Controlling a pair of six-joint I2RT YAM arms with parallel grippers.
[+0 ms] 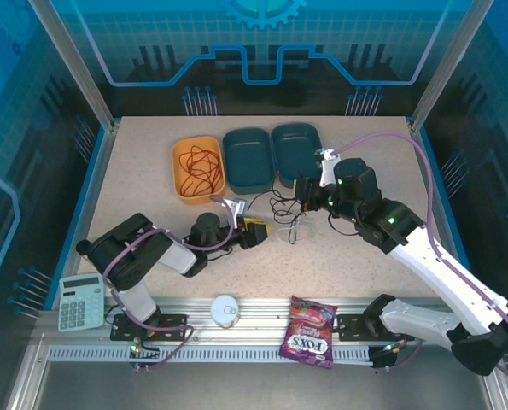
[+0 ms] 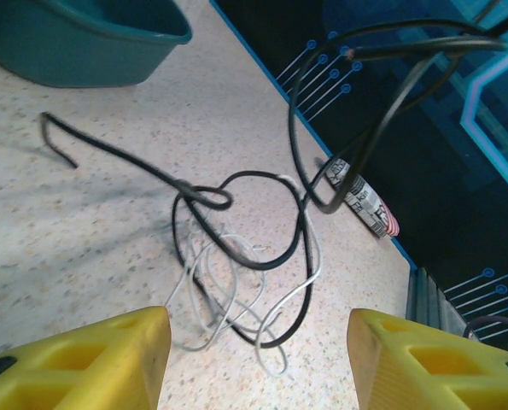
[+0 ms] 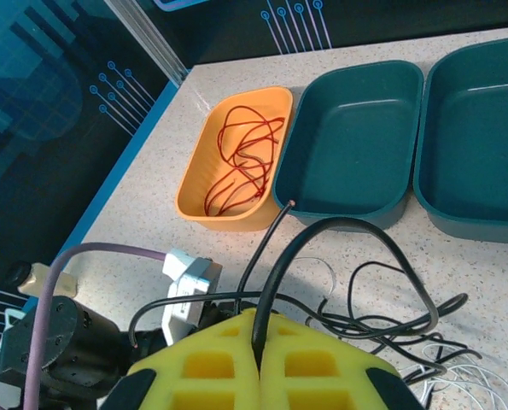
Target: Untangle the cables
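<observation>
Right wrist view: the right gripper [image 3: 259, 329] sits at bottom centre, its yellow fingers pressed together on a black cable [image 3: 347, 222] that rises from between them and arches to the right. The red cable [image 3: 241, 162] lies coiled in the orange tray [image 3: 228, 220] at upper left, beside two teal trays [image 3: 347, 145]. In the left wrist view, the left gripper [image 2: 255, 350] has its fingers well apart at the bottom corners, holding nothing. Black cable and white cable [image 2: 315, 256] lie tangled on the table [image 2: 83, 256] mid-frame.
</observation>
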